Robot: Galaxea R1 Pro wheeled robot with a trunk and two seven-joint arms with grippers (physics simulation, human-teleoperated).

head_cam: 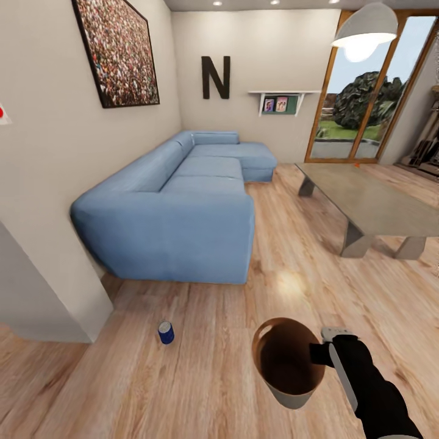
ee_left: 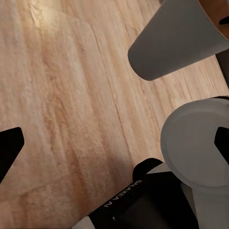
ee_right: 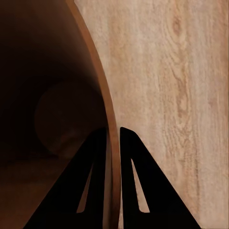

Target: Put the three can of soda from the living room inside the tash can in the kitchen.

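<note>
A dark blue soda can stands upright on the wood floor, near the front end of the sofa and left of the trash can. The trash can hangs off the floor, grey outside and dark brown inside. My right gripper is shut on its copper rim, one finger inside and one outside. Nothing lies inside the can as far as I see. My left gripper is open over bare floor. The orange cans are out of view.
A long light-blue corner sofa lines the left wall. The low grey coffee table stands at the right, with wood floor between them. A wall corner juts out at the near left. Glass doors are at the back.
</note>
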